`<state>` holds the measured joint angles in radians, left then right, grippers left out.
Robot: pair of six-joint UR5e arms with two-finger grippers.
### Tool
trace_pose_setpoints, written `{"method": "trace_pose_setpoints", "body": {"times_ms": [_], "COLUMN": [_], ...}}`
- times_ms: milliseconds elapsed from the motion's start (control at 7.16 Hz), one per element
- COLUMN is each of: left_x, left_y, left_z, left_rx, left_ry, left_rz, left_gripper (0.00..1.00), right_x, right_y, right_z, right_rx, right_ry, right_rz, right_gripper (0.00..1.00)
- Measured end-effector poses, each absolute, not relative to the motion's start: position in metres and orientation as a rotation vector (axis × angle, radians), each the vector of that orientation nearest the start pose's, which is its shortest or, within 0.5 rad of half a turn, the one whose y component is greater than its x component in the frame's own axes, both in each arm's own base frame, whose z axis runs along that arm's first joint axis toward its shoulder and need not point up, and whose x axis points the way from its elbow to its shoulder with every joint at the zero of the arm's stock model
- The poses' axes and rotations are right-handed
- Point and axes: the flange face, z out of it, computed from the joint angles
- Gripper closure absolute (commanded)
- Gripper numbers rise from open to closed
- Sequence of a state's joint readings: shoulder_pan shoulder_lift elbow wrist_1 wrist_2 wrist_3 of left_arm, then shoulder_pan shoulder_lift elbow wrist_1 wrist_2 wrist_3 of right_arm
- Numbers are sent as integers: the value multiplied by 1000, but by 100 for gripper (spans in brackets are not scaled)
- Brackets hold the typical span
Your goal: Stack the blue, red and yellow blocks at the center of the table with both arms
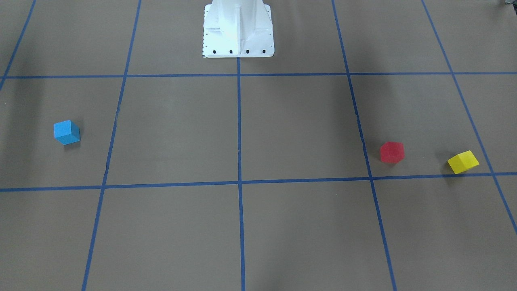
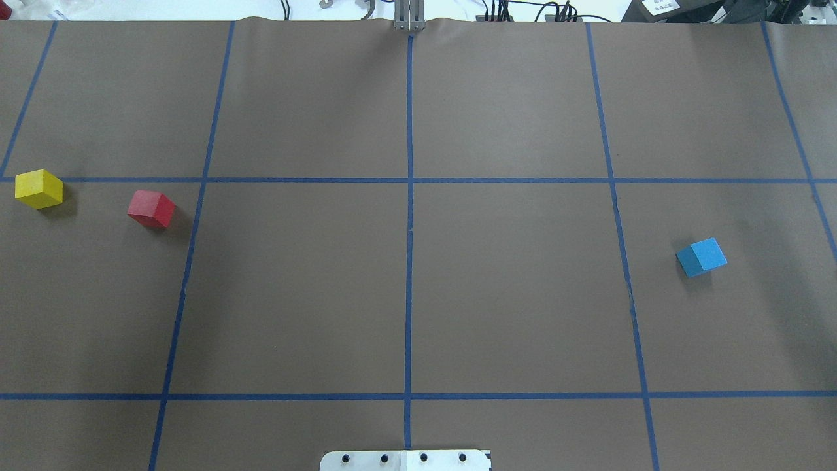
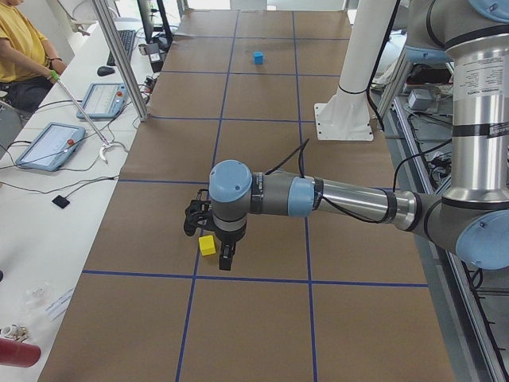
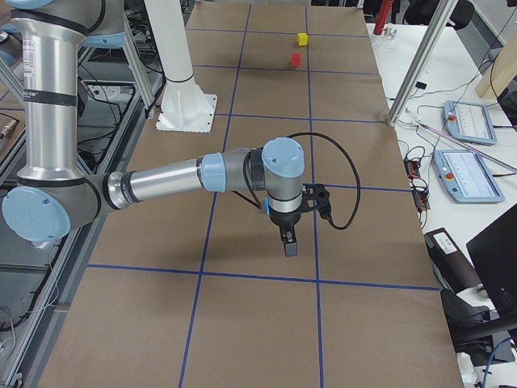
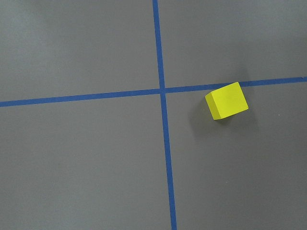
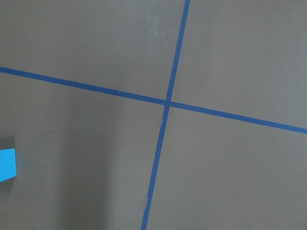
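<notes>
Overhead exterior view: three cubes, all apart on the brown paper-covered table [image 2: 510, 294], which is gridded with blue tape lines [image 2: 409, 261]. The matte cube-shaped blue block [image 2: 701, 256] is on the robot's right half, skewed to the grid, near a lengthwise line but not touching it. The matte cube-shaped red block [image 2: 151, 209] is on the left half, just beside a lengthwise line. The matte cube-shaped yellow block [image 2: 39, 189] is further out left, just below a cross line, near the red block but apart from it. All edges look crisp, with the top faces lighter than the sides. Exterior left view: the left gripper [image 3: 227, 253] points straight down, and the yellow block shows just beside its fingers; how high it hangs over the block is unclear. The left wrist view puts the yellow block right of centre, by a tape crossing. Cannot tell whether the left gripper is spread or pressed together. The left arm [image 3: 342, 199] has its forearm stretched near level over the table, wrist turned down. Exterior right view: the right gripper [image 4: 288, 242] also points down, near a cross line; again I cannot tell if it is spread. The blue block is cut by the left edge of the right wrist view, so it lies off to one side of that gripper. The right arm [image 4: 161, 182] has its forearm near level, upper arm upright.
</notes>
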<state>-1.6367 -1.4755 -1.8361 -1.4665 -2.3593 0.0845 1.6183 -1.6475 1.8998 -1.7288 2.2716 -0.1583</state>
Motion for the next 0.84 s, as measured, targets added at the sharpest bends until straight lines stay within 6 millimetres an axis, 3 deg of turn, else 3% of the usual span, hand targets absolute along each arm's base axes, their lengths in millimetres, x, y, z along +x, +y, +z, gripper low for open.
{"method": "trace_pose_setpoints", "body": {"times_ms": [419, 838], "left_x": [-92, -92], "left_y": [-446, -460], "left_z": [574, 538], "left_rx": [140, 212], "left_ry": [780, 771], "left_rz": [52, 83], "left_gripper": [0, 0], "right_x": [90, 87], "right_y": [-450, -455], "right_z": [555, 548], "right_rx": [161, 177], "right_ry": [-688, -698], "right_rz": [-139, -152], "right_gripper": [0, 0]}}
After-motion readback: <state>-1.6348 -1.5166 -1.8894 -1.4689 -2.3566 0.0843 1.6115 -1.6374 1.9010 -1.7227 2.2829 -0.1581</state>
